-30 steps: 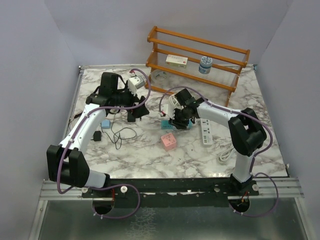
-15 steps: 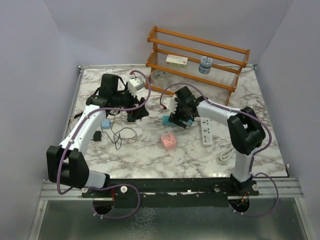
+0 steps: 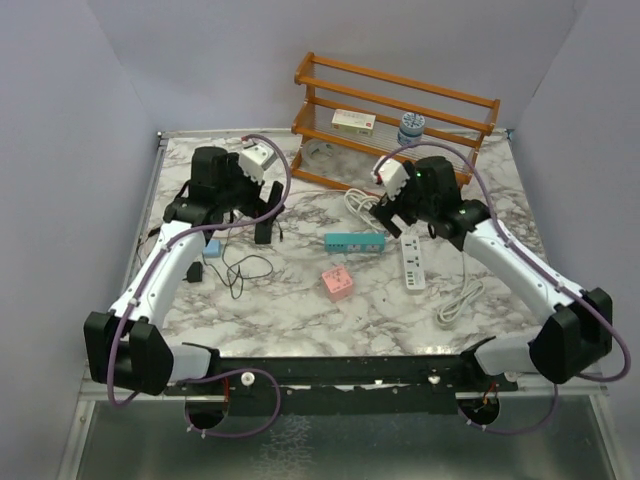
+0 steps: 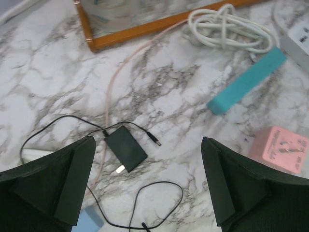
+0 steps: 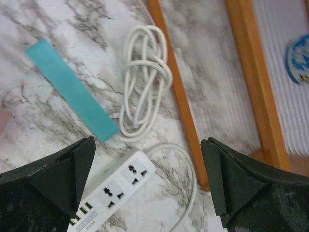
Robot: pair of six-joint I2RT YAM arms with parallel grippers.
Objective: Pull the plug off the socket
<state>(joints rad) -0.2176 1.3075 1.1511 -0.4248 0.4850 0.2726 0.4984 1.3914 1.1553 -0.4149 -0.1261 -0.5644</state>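
The plug here reads as the black adapter [image 4: 125, 147]. It lies loose on the worktop [image 3: 300, 320], directly below the left tool [image 3: 265, 228], in the gap between its two fingers and slightly toward the left finger. Its long axis runs at a slant across that gap, neither in line with the fingers nor square to them. A pale tab shows at its near end and a thin lead trails from its far corner. The teal strip [image 3: 355, 241], which I take for the socket, lies ahead of the left tool toward its right finger, well apart from the adapter and not touching it. From the right tool [image 3: 393, 216] the strip lies ahead on the left-finger side, also at a diagonal. The white cable coil [image 4: 231, 30] sits between this tool's fingers, and the white strip [image 5: 116, 193], its visible sockets bare, lies nearest beneath. The left arm is plainly nearer the adapter and the right arm nearer the teal strip. Both tools are spread wide and hold nothing. The left arm reaches forward with its elbow high and its wrist turned inward, the tool hanging down over the worktop. The right arm stretches diagonally inward from its base, its tool raised and pointing down close to the front rail of the shelf [image 5: 179, 96]. No plug appears seated anywhere, so the pull looks finished. Any further handling of the adapter would fall to the left arm, which would need to rotate its wrist to square the fingers to the slanted body.
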